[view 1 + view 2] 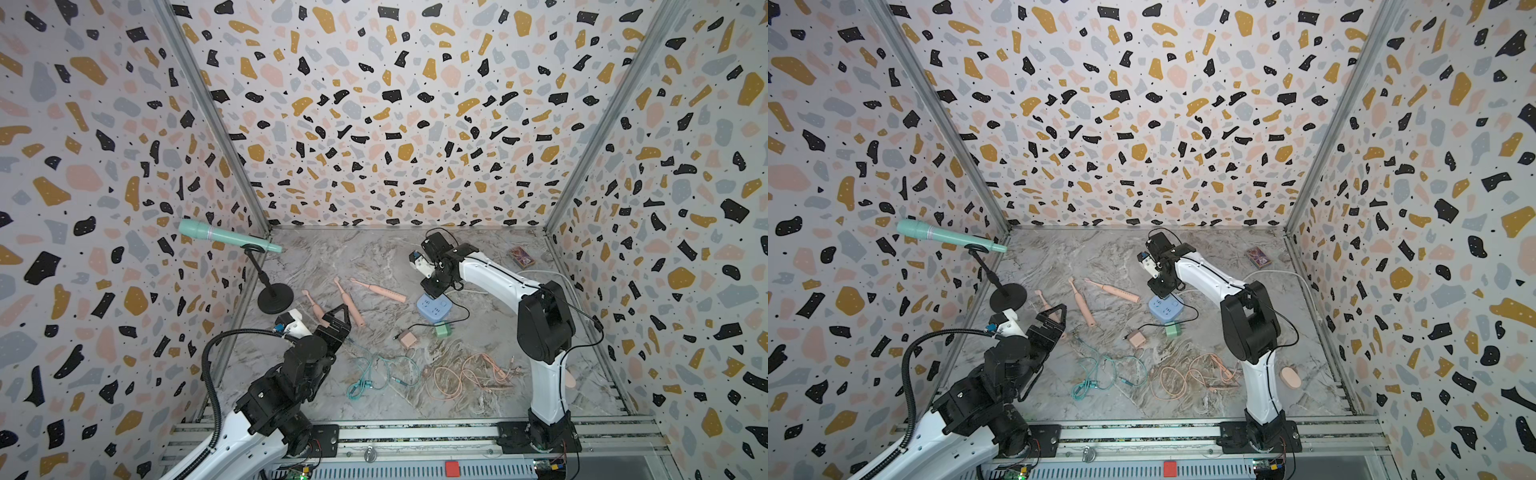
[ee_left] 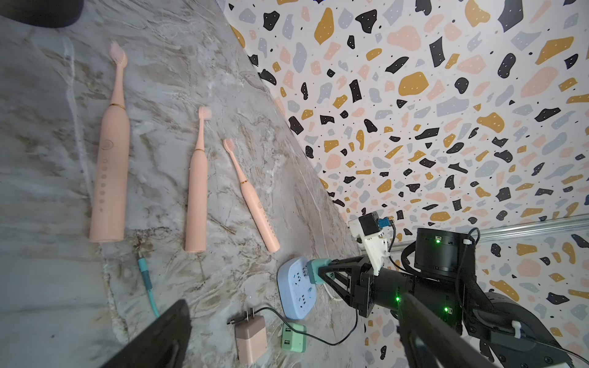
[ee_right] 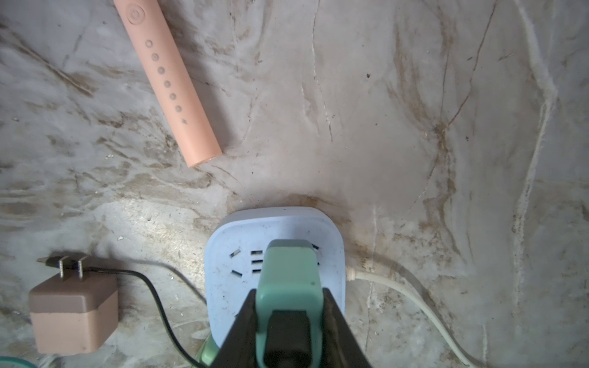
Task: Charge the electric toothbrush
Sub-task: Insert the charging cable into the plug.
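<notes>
Right wrist view gives us the right tool [image 3: 288, 291] clenched on a green plug [image 3: 288, 264], which is set against the blue strip [image 3: 236, 232] at lower centre. In both top views the left tool [image 1: 338, 316] hangs with jaws spread, holding nothing, over the leftmost of three pink brushes [image 1: 350, 301] lying flat on the table [image 1: 374, 253], left of the strip.

free: marble tabletop [image 3: 414, 127] past power strip [image 3: 229, 286] | obstacles: pink adapter [image 3: 73, 318], black cord [image 3: 127, 272] beside strip
</notes>
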`<control>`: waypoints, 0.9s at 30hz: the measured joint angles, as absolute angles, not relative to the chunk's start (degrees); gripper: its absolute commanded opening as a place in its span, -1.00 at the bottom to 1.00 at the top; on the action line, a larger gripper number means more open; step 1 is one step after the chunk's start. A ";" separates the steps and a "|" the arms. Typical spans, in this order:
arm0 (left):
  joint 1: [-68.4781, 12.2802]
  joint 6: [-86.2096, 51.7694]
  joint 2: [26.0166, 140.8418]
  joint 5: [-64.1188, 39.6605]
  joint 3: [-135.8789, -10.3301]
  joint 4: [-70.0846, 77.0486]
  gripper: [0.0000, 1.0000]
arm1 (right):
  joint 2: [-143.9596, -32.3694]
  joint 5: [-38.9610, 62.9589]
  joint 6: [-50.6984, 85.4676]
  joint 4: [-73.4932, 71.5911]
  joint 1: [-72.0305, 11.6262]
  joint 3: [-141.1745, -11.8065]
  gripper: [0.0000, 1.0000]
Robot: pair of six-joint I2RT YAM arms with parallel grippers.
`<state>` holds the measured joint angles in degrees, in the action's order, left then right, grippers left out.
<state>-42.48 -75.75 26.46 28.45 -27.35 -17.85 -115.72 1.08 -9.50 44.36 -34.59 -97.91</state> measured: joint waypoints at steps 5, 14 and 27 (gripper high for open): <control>-42.48 -75.85 26.63 28.27 -26.81 -17.45 0.99 | -114.56 0.30 -9.50 44.27 -34.61 -97.89 -1.00; -42.48 -76.07 27.03 27.64 -26.46 -17.45 0.99 | -114.59 0.36 -9.54 43.35 -34.54 -95.13 -1.00; -42.48 -76.49 28.16 27.44 -26.06 -16.19 0.99 | -114.69 0.43 -10.76 42.39 -34.02 -94.85 -1.00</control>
